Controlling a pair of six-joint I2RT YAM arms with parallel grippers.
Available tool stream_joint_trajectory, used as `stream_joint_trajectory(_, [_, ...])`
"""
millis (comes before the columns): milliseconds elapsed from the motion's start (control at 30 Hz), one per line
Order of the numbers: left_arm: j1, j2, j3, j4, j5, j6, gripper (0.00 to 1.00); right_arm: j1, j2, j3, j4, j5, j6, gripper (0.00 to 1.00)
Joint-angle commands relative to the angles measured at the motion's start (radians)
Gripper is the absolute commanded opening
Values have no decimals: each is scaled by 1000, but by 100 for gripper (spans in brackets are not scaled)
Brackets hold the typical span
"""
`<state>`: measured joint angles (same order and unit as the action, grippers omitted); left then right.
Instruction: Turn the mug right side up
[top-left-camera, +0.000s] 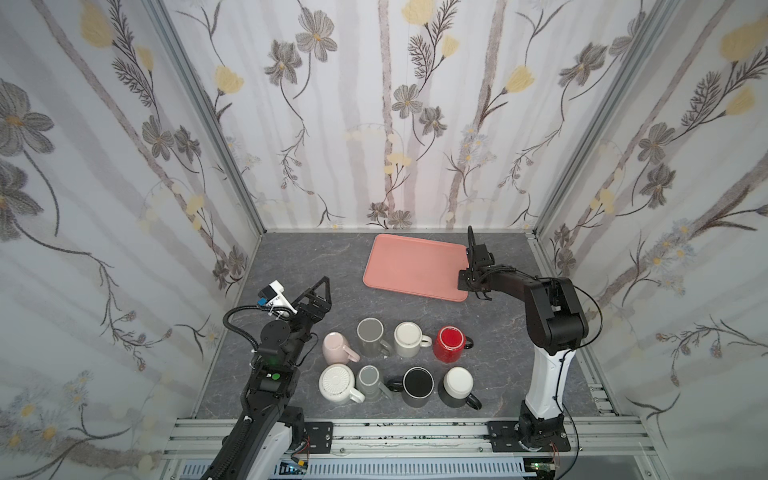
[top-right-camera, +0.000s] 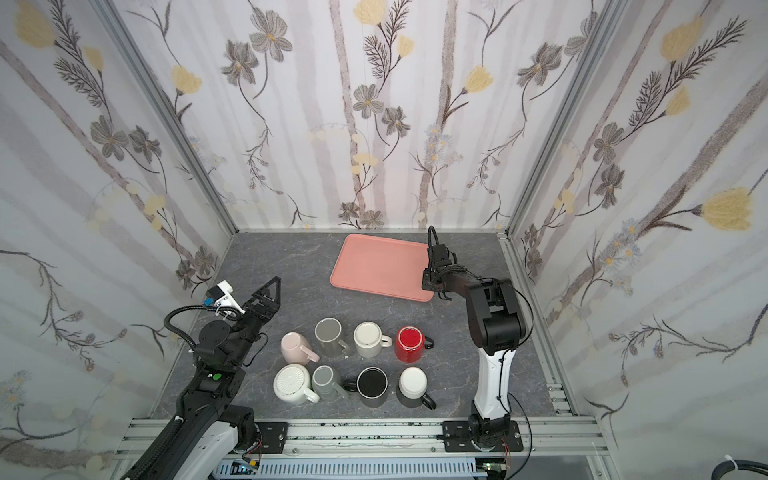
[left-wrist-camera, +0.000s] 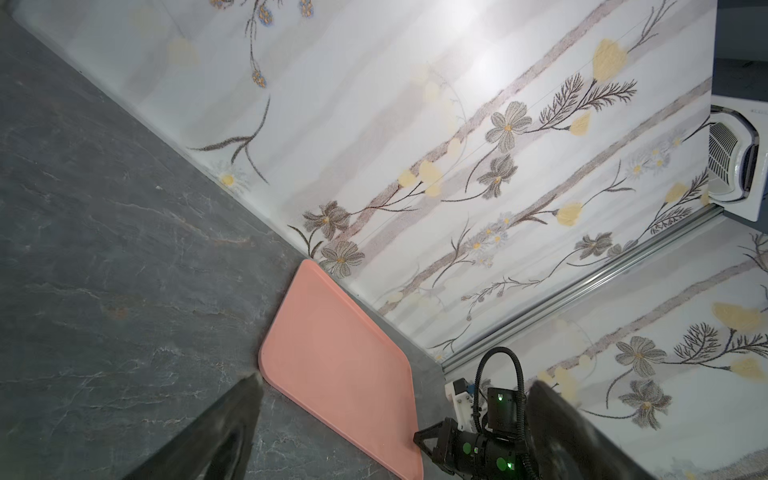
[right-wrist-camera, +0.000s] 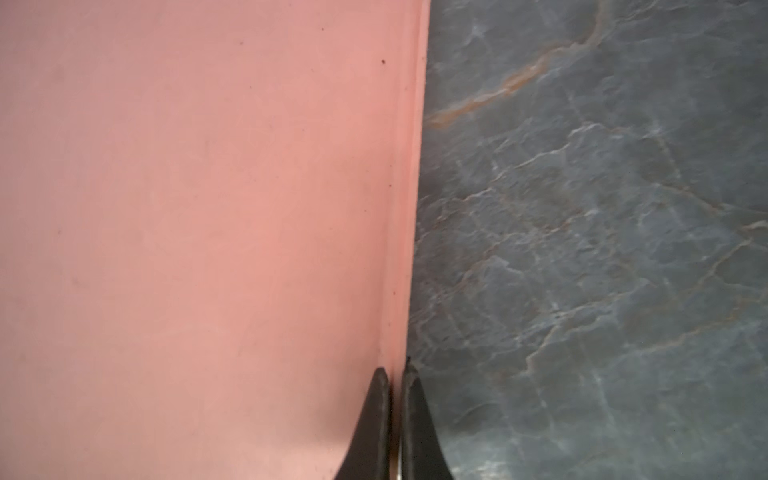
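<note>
Clamps the right gripper (right-wrist-camera: 395, 372) on the rim of the pink tray (right-wrist-camera: 187, 208). Holds the left gripper (left-wrist-camera: 395, 380) spread wide, empty, near the mugs (top-left-camera: 337, 345).

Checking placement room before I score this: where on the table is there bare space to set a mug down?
Bare: the pink tray, though the right gripper pinches its rim; the table strip between tray and mugs; the back-left corner beyond the left gripper. Crowded: the eight mugs at the front.
</note>
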<state>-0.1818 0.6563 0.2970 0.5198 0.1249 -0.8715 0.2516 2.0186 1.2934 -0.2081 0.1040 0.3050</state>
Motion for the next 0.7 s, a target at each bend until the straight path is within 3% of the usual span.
stream_joint_trajectory(0, [-2,-5,7,27,12,-13,100,26,-24,-30,-40,-49,-28,0])
stream_joint_trajectory(667, [-6,-44,4,-17,10,-13,100,60,-35,-47,-68,-68,-44,0])
